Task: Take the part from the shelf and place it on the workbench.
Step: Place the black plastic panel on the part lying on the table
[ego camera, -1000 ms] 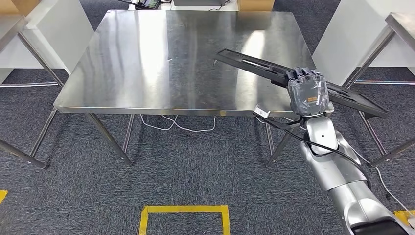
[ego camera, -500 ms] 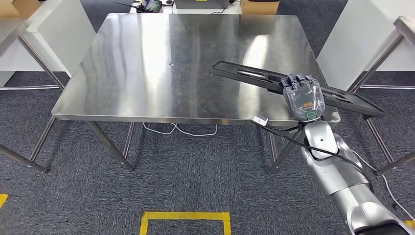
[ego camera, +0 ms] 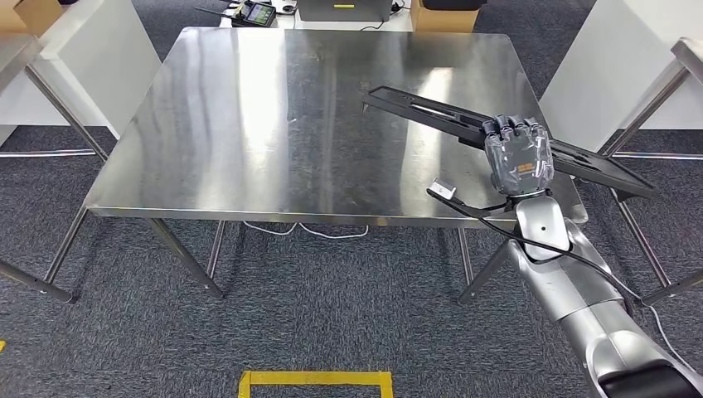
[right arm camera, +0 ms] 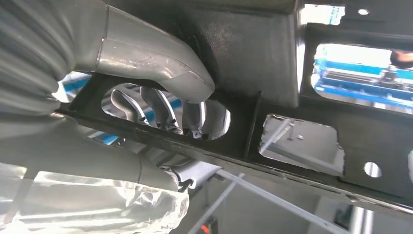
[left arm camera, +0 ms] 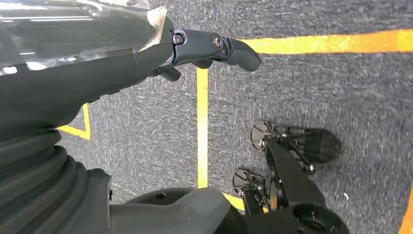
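Right hand (ego camera: 520, 162) grips long black slotted part (ego camera: 431, 113) mid-length, above tabletop (ego camera: 249, 124). Lower level, far end first; overhanging near end may tip.

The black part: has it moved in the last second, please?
Yes. The black part, gripped by the right robot hand, has advanced farther over the table, away from its near edge.

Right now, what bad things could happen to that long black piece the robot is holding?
It might tip: the right hand holds the long black part near its middle, with one end past the workbench edge, over the floor. If let go there, that end could drop off the side. It might also swing and bump the neighbouring table's leg close by.
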Tool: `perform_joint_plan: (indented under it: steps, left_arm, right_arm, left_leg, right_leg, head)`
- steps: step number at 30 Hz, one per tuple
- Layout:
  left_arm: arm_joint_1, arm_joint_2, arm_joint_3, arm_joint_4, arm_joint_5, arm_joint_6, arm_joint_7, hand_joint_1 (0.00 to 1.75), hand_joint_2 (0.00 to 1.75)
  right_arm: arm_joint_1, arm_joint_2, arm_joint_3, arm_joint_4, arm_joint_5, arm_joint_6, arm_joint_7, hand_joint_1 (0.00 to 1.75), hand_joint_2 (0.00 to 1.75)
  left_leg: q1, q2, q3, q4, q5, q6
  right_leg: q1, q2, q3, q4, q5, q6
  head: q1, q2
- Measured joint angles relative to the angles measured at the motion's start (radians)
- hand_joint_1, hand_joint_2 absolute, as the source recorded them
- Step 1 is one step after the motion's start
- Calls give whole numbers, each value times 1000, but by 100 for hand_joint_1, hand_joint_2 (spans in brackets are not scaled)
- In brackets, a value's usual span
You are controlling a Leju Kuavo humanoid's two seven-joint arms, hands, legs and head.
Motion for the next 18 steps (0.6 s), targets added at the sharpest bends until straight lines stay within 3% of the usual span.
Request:
perform_joint_plan:
  steps: [2,4,6,7,8,10,11,13,16,18]
  left_arm:
    - [0,-1,0,0,0,0,0,0,175]
    - [-2,-1,0,0,0,1,1,0,175]
    - [-2,0,0,0,-1,1,1,0,175]
    - [-1,0,0,0,-1,1,2,0,175]
    - [-1,0,0,0,-2,0,2,0,175]
    - [-1,0,0,0,-2,0,3,0,175]
    - [-1,0,0,0,-2,0,3,0,175]
    - [-2,0,0,0,-1,0,4,0,175]
    - [-3,1,1,0,3,2,4,0,175]
    - [-5,2,1,0,6,3,4,0,175]
  right_arm:
    - [-12,-8,19,8,0,2,29,175,175]
    - [-25,-14,44,25,0,5,50,175,175]
    - [-30,-20,73,47,0,7,67,175,175]
    - [-32,-21,87,60,0,7,72,175,175]
    - [-38,-20,99,73,0,7,74,175,175]
    - [-57,-16,123,101,0,6,78,175,175]
    - [-69,-14,134,115,0,5,78,175,175]
    - [-90,-7,156,148,0,1,77,175,175]
    - [-119,15,182,202,0,-7,59,175,175]
    - [-144,34,196,244,0,-15,49,175,175]
  left_leg:
    - [3,0,17,-16,0,13]
    - [2,-1,28,-20,-8,23]
    - [2,-3,38,-20,-18,26]
    - [2,-5,45,-20,-24,26]
    - [2,-7,53,-19,-30,24]
    - [0,-9,66,-13,-46,15]
    - [-2,-10,69,-9,-55,9]
    - [-6,-11,70,-1,-67,-2]
    - [0,-8,68,12,-84,-16]
    - [5,-5,33,85,-118,-30]
  right_leg:
    - [2,-2,-29,59,-25,0]
    - [1,-2,-108,190,-64,-8]
    - [1,-2,-179,285,-74,-4]
    - [0,-2,-191,283,-58,4]
    - [-1,-3,-183,243,-28,14]
    - [-6,-5,-134,106,47,31]
    - [-7,-5,-112,51,72,31]
    - [-5,-4,-93,10,85,17]
    - [-8,-1,-87,9,78,-6]
    - [-13,0,-77,7,71,-19]
  head:
    - [2,0]
    - [3,0]
    - [4,0]
    - [5,0]
    - [6,0]
    - [8,0]
    - [9,0]
    - [7,0]
    - [3,0]
    - [0,0]
